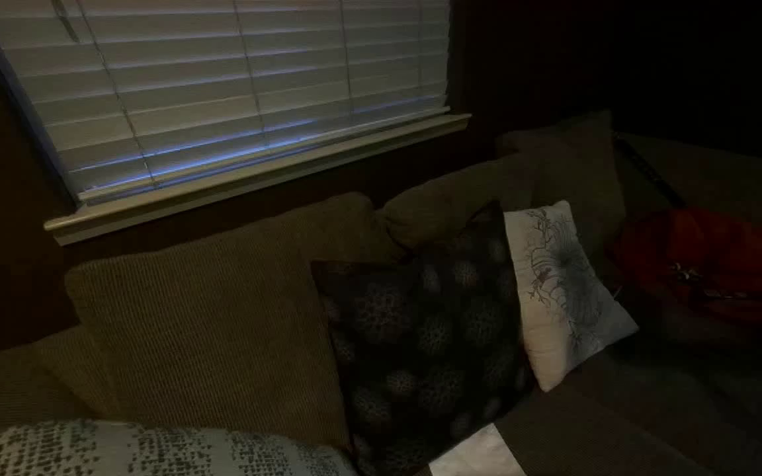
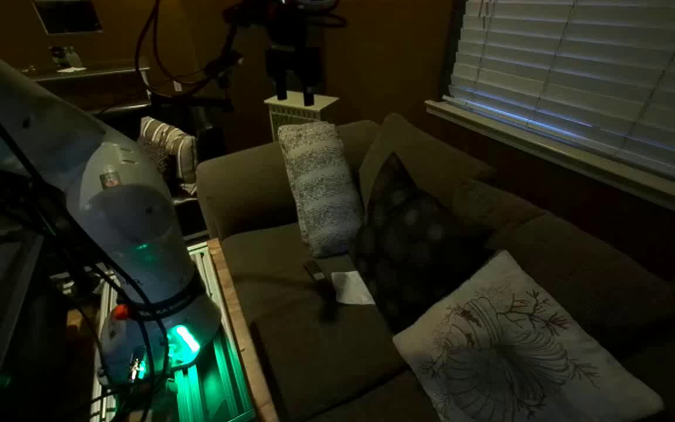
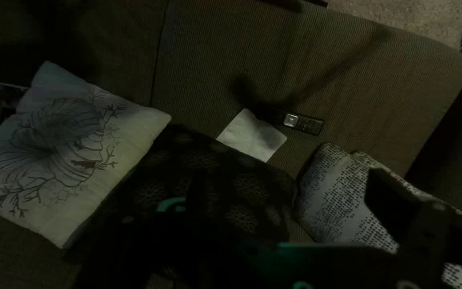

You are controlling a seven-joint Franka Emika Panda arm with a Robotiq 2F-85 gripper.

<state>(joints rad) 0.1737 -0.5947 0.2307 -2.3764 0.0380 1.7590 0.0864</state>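
We see the fingers [image 3: 387,196] apart, gripping nothing above the sofa [image 3: 223,48]; its seat [image 2: 331,351] carries the remote [image 3: 309,124] and white sheet [image 3: 251,134], its back [image 1: 222,337] props the dark pillow [image 1: 434,344].

It was a home's living room, as its sofa [image 2: 314,357], throw pillows [image 2: 321,181], remote control [image 3: 305,123] and horizontal blinds [image 1: 235,86] showed.
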